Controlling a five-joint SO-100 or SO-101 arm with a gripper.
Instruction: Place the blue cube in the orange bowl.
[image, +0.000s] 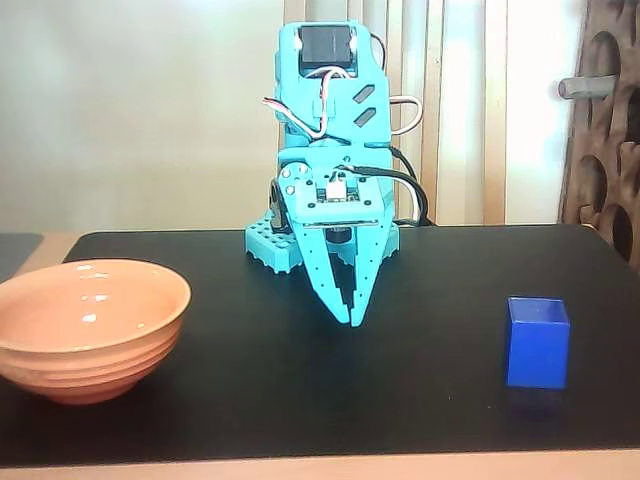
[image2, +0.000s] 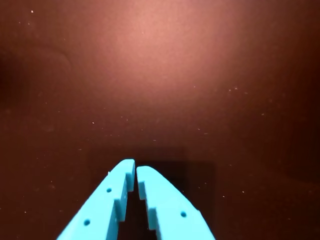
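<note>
Blue cube (image: 537, 343) stands well right of your empty, closed gripper (image: 353, 322) in the fixed view; orange bowl (image: 88, 328) lies opposite.

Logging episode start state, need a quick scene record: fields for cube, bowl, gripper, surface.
cube: blue cube, upright on the mat, right side of the fixed view, untouched
bowl: orange bowl, left side of the fixed view, looks empty
gripper: turquoise gripper pointing down at mid-table between the two, fingers closed, holding nothing
surface: black mat; wrist view shows only bare mat ahead of the tips
task status: cube not yet grasped, not in bowl
</note>
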